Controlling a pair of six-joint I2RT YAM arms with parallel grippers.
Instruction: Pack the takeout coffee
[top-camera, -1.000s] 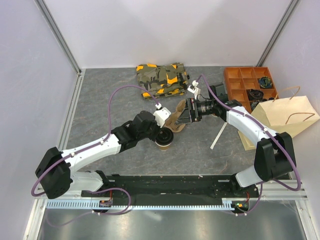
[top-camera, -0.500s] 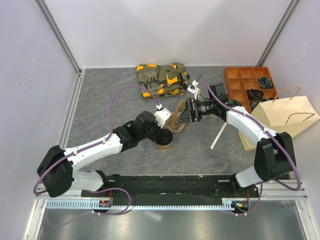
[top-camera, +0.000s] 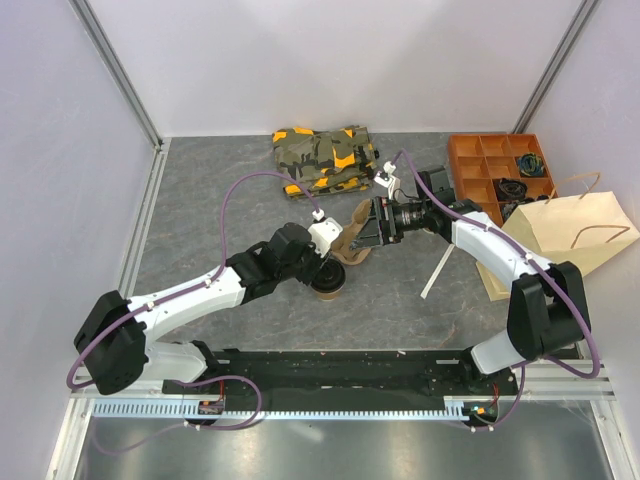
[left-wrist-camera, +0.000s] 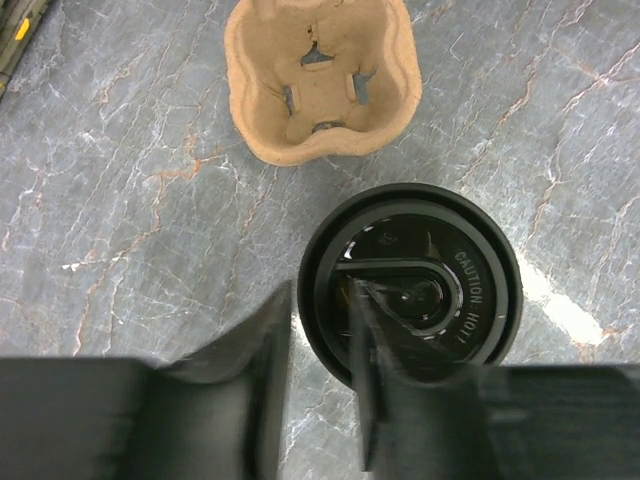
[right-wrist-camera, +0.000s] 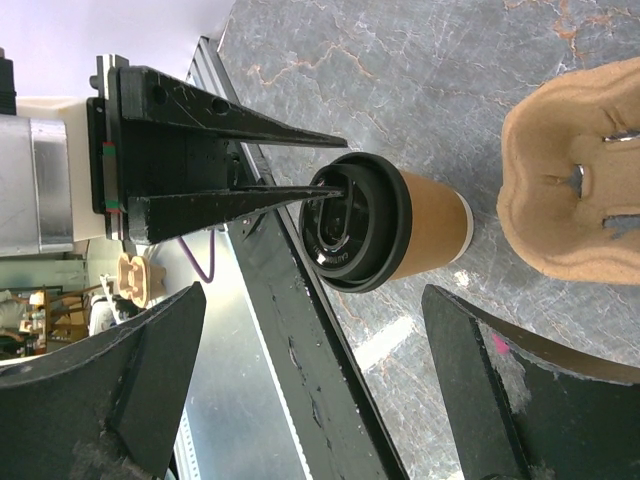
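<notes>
Straddling the rim of tan takeout coffee (black lid, CAUTION HOT), left gripper part-open; right gripper wide; both empty.

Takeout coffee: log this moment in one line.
takeout coffee upright, unpacked | left claw open astride its rim | right claw open, empty

The takeout coffee is tan kraft paper under a black lid with pale lettering. The cup carrier is beige pulp. The counter is grey, veined white and rust. At the far side lies a green, brown, black and orange camouflage cloth. At far right are an orange tray and a pale tan bag.
</notes>
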